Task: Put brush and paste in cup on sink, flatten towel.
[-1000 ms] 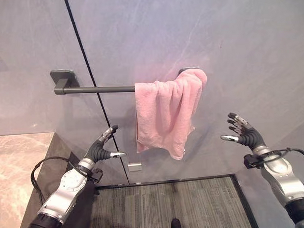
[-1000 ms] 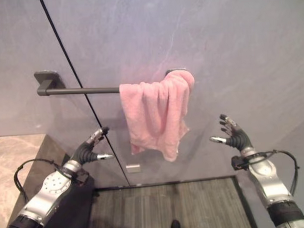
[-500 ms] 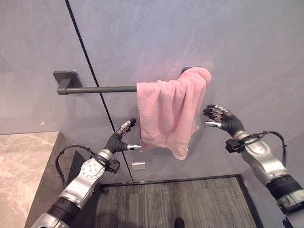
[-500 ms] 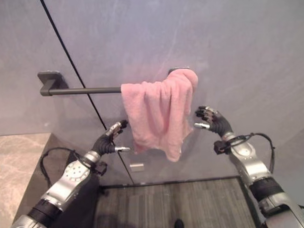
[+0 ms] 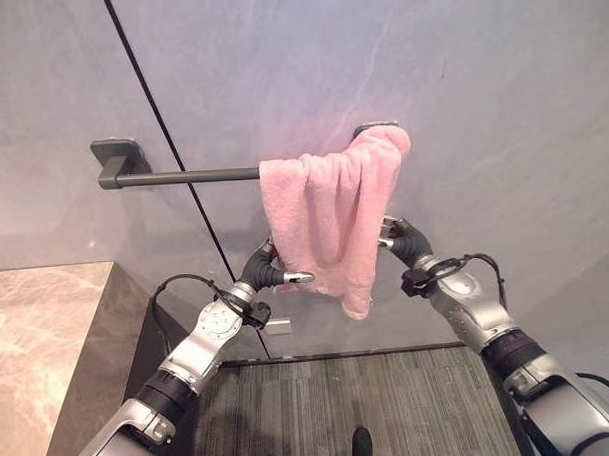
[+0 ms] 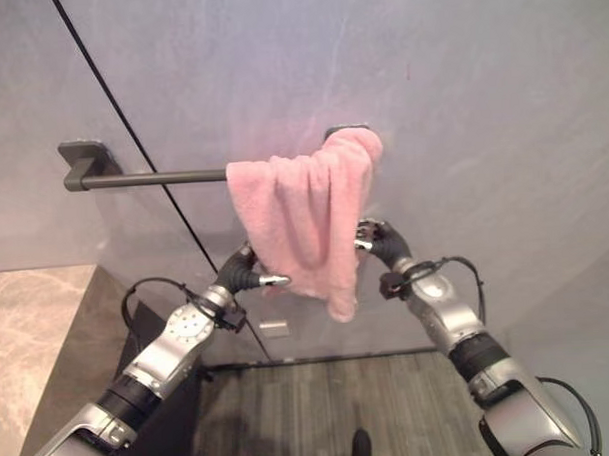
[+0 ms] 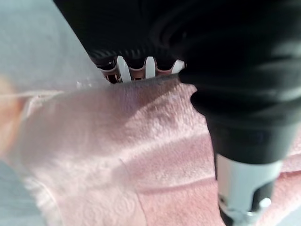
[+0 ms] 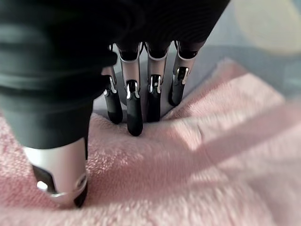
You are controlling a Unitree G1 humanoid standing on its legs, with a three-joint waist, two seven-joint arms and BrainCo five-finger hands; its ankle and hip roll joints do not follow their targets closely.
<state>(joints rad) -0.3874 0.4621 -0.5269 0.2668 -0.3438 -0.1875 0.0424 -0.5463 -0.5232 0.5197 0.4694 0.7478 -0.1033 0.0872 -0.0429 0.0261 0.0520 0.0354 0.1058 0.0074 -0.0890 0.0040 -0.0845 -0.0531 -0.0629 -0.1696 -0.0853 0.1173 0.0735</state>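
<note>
From my head, the pink towel (image 5: 332, 217) hangs bunched at the right end of the towel bar (image 5: 178, 176), its long axis running down. My left hand (image 5: 268, 271) meets its left edge, my right hand (image 5: 403, 241) its right edge, equally near.

At my left wrist, my fingers (image 7: 136, 70) go behind the cloth, thumb in front, not yet pinching it.

At my right wrist, my fingers (image 8: 134, 110) press into the towel with the thumb on the near face, not yet pinching the edge.

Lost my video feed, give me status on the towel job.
Left hand at towel's left edge, fingers behind the cloth. Right hand at its right edge, fingers on it. Towel bunched at right end of bar. Nothing blocking.
</note>
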